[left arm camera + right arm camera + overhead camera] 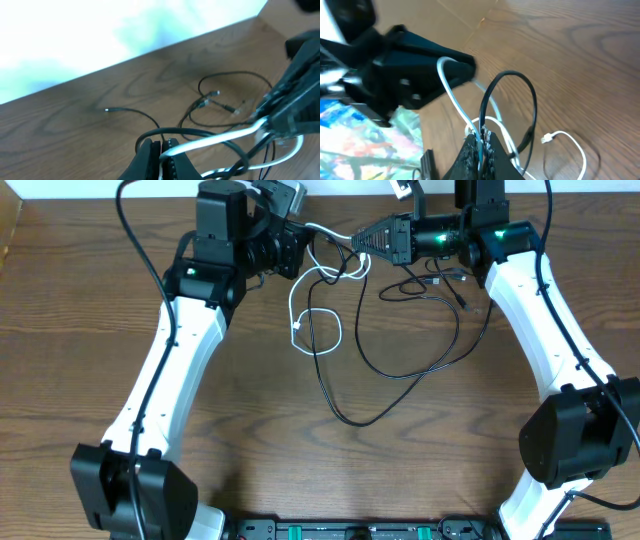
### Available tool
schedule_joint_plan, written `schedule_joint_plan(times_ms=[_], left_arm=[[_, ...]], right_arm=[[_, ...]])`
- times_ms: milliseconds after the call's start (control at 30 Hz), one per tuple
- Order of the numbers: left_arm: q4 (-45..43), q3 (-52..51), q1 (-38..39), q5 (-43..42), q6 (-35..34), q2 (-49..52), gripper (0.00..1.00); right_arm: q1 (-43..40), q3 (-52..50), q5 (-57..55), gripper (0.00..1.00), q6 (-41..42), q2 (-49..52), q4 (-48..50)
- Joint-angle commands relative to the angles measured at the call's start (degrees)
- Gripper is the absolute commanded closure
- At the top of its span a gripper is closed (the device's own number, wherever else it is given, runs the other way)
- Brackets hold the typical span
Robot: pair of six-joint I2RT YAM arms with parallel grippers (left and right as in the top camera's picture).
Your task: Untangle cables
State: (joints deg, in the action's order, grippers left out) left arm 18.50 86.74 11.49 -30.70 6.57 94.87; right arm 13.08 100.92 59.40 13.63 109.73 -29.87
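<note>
The cables lie tangled at the table's far middle. A white cable (330, 230) stretches taut between my left gripper (300, 242) and my right gripper (356, 240). Its free end hangs down to a plug (299, 330). Long black cables (400, 376) loop over the wood below. In the left wrist view my left gripper (162, 149) is shut on the white cable (215, 140), and a black loop (165, 131) arches just behind the jaws. In the right wrist view my right gripper (481, 137) is shut on the white cable (447, 85), with a black loop (520, 76) rising from between the jaws.
Loose black plug ends (215, 93) and a thin black lead (135, 112) lie near the table's far edge. A white plug (547, 139) rests on the wood just left of the middle. A black rail (360, 530) runs along the front edge. Bare wood fills the near part of the table.
</note>
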Motion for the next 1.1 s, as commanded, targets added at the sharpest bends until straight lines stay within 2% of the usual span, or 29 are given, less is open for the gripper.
schedule_joint_plan(times_ms=[0,167,267,533,600,667,733,767,800,867,933,1000,1067], left_arm=[[-1.7,0.4,-1.6,0.3,-4.2,-2.4,0.92],[-3.7,0.5,-4.8,0.3,-10.2,-7.2,0.92],[-4.3,0.5,-6.1,0.3,-12.8,-11.0,0.92],[-11.3,0.5,-6.0,-0.1,-20.7,-20.2,0.93],[-14.4,0.5,-6.0,-0.2,-23.7,-21.8,0.93],[-17.4,0.5,-6.0,-1.0,-26.1,-23.4,0.93],[-16.2,0.5,-6.0,0.8,-24.1,-23.8,0.92],[-13.6,0.5,-6.0,4.9,-22.9,-23.8,0.93],[-9.2,0.5,-6.0,11.4,-23.4,-23.5,0.93],[-4.4,0.5,-6.0,17.4,-24.6,-23.1,0.93],[2.4,0.5,-5.3,25.6,-28.4,-22.5,0.93],[4.8,0.5,-4.5,26.7,-28.4,-21.9,0.93],[5.9,0.5,-3.5,26.8,-29.7,-21.8,0.93]], right_arm=[[0.0,0.3,-7.8,0.92,0.5,-1.8,-1.7],[0.2,0.3,-22.0,0.63,0.5,-1.8,-6.3],[0.3,0.3,-23.9,0.44,0.4,-1.8,-7.3],[1.0,0.3,-24.0,0.45,-3.1,-1.7,-7.7],[1.0,0.3,-24.0,0.49,-3.1,-1.7,-8.0],[1.0,0.3,-23.9,0.64,-3.0,-1.6,-8.3],[1.0,0.3,-23.8,0.67,-3.1,-1.6,-8.5],[1.0,0.3,-23.3,0.67,-3.1,-1.6,-8.5],[1.0,0.3,-21.8,0.66,-3.9,-1.6,-8.5],[1.0,0.3,-20.2,0.60,-4.4,-1.6,-8.5],[1.0,0.3,-17.2,0.47,-5.1,-1.6,-8.5],[1.2,0.3,-13.0,0.40,-7.6,-1.6,-8.5],[1.6,0.3,-8.7,0.37,-9.8,-1.6,-8.5]])
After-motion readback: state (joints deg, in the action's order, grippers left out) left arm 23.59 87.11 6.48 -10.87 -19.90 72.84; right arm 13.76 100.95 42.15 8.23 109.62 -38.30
